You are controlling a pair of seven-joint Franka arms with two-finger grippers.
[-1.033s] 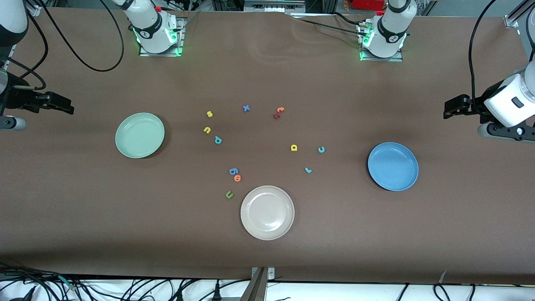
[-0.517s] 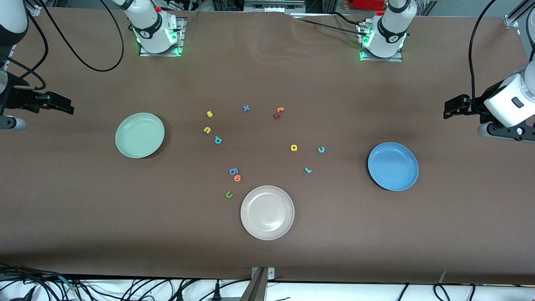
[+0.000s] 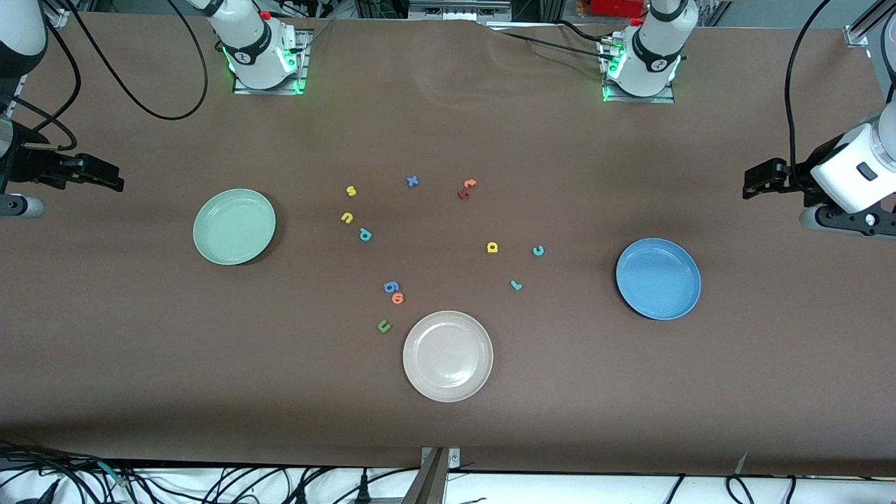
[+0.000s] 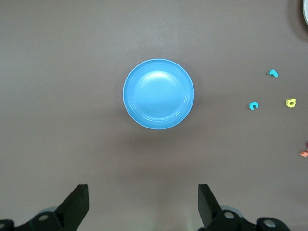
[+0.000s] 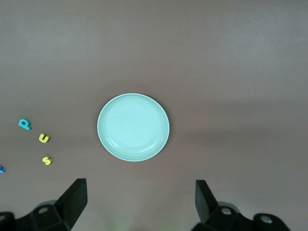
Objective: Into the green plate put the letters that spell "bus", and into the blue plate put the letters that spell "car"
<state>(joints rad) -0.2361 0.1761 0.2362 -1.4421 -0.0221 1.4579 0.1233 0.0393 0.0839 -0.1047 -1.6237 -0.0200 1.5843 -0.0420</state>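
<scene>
The green plate (image 3: 234, 226) lies toward the right arm's end of the table. Beside it lie the yellow "s" (image 3: 351, 190), yellow "u" (image 3: 346, 218) and teal "b" (image 3: 365, 234). The blue plate (image 3: 658, 278) lies toward the left arm's end, with the yellow "a" (image 3: 492, 247), teal "c" (image 3: 537, 250) and teal "r" (image 3: 516, 285) near it. Both plates hold nothing. My left gripper (image 3: 752, 183) hangs open over bare table by the blue plate (image 4: 158, 94). My right gripper (image 3: 112, 178) hangs open over bare table by the green plate (image 5: 133, 127).
A beige-white plate (image 3: 447, 355) sits nearest the front camera. Spare letters lie about the middle: a blue "x" (image 3: 412, 181), an orange and dark-red pair (image 3: 466, 188), a blue 6-like piece (image 3: 391, 286), an orange "o" (image 3: 397, 298) and a dark green "u" (image 3: 383, 325).
</scene>
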